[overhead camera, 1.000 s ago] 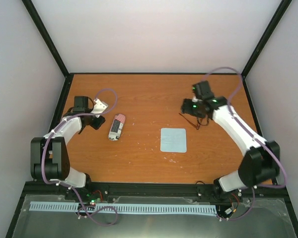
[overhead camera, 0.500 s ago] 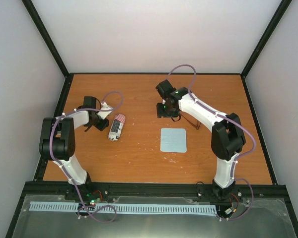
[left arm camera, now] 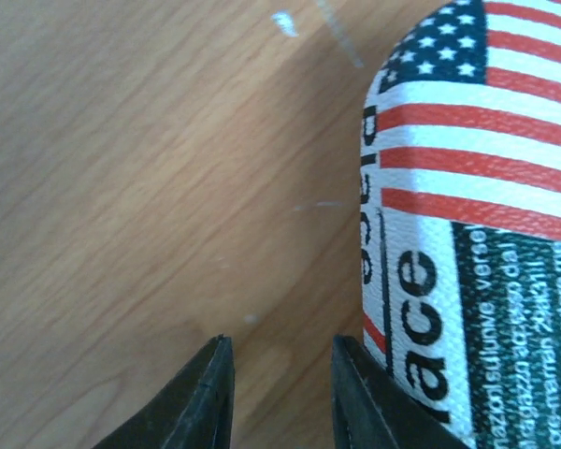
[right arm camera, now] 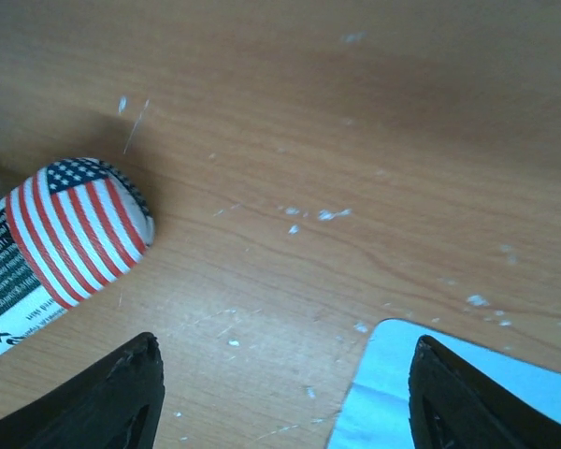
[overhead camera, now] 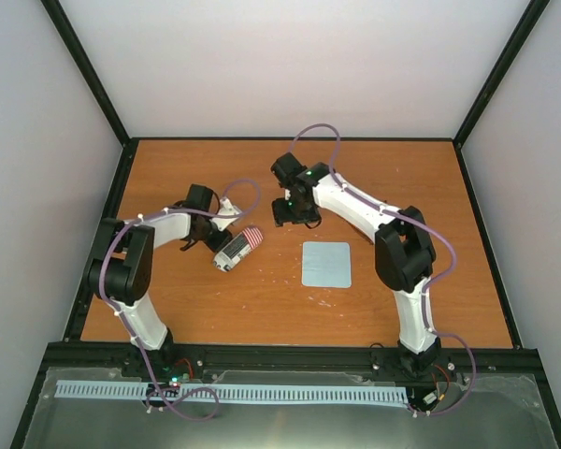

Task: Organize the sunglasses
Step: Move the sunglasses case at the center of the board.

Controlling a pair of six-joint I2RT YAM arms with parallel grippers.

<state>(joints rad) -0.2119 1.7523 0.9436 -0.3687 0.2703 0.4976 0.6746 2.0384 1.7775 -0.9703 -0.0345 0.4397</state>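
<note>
Step in hand: judging by the poses, the case is being readied for the sunglasses; the packing itself is not yet starting.
Left claw [overhead camera: 221, 238]: lying low on the table [overhead camera: 402, 178] at the near end of the flag-patterned case [overhead camera: 238, 251]. In its wrist view the fingers are standing slightly apart with bare wood between them. One finger is sitting right against the side of the case, which is outside the gap and not clamped.
Right claw [overhead camera: 293, 213]: hanging over the table beyond the case, toward the far side. Its wrist view is showing the fingers spread wide, with nothing held between them.
Sunglasses: not showing in any view. They may be lying hidden under the right arm, but I cannot tell.
Case: lying on its side at a slant, lid looking closed, the stars end pointing toward the right claw.
Cloth [overhead camera: 326, 264]: light blue, lying flat to the right of the case and apart from it; only a corner is showing in the right wrist view.
Next move, as I am reading it: the left claw is needing to straddle the case properly to pin it. The right claw is needing to go to the case and take hold of its flag end.
Risk: the rounded case rolling away from a one-sided push.
</note>
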